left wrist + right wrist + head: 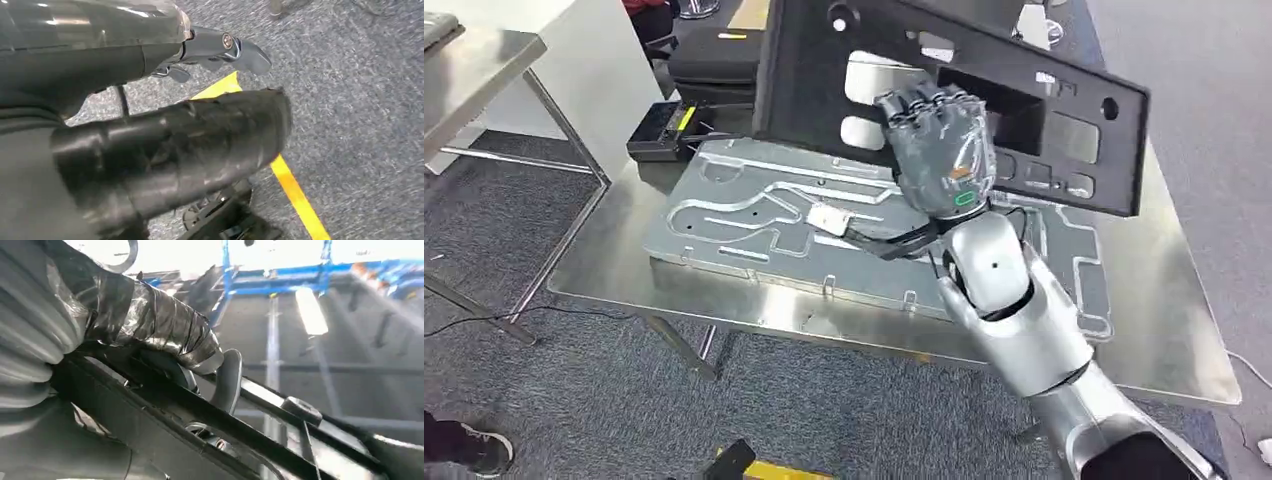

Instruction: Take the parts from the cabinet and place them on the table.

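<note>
My right hand (939, 150) grips a large flat black plastic panel (809, 80) with cut-outs and holds it tilted above the steel table (1169, 310). Under it on the table lies a silver metal plate (744, 215) with raised channels. In the right wrist view the taped thumb (165, 327) presses on the black panel's edge (150, 415). My left hand (165, 145) hangs over the grey carpet with nothing in it, its fingers (235, 47) stretched out.
A black box with a yellow label (664, 130) sits at the table's far left corner, with a black case (714, 55) behind it. A second steel table (479, 65) stands to the left. A person's shoe (474, 450) is at the lower left. Yellow floor tape (295, 192) runs below.
</note>
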